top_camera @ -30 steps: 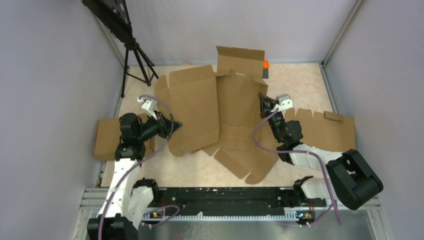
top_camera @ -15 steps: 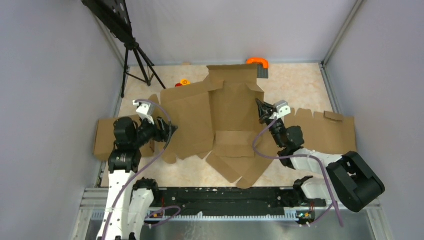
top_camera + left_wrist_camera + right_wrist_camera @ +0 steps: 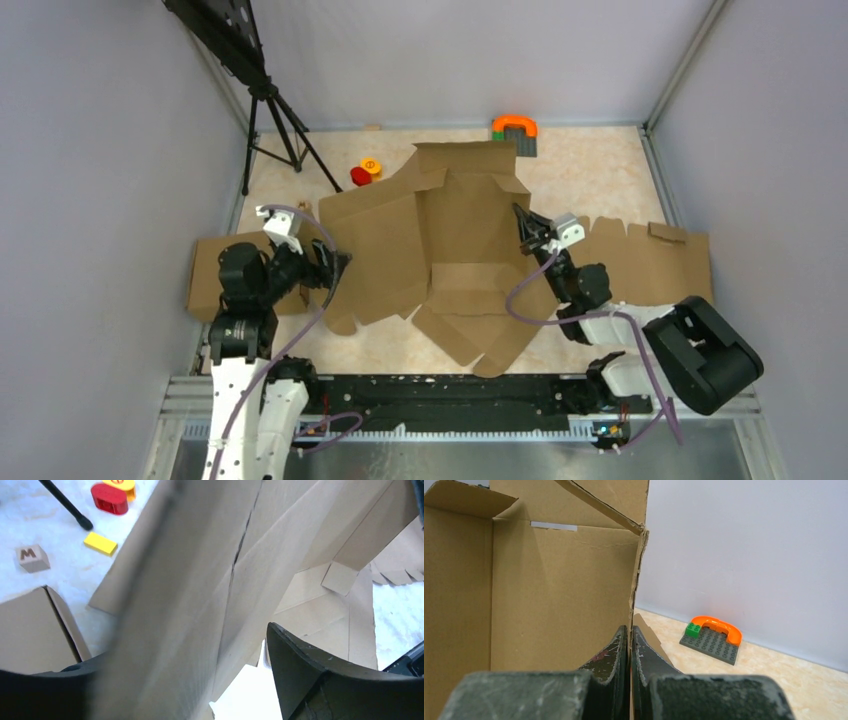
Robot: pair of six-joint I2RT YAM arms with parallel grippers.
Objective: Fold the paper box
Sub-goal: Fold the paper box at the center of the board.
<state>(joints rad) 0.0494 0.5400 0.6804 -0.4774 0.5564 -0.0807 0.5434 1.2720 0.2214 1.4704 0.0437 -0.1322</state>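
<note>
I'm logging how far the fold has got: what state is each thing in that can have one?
paper box: partly folded, side walls raised, near flaps lying flat.
left gripper: open, a box panel between its fingers.
right gripper: shut on the edge of the box's right wall.
second cardboard sheet: flat, unfolded.
</note>
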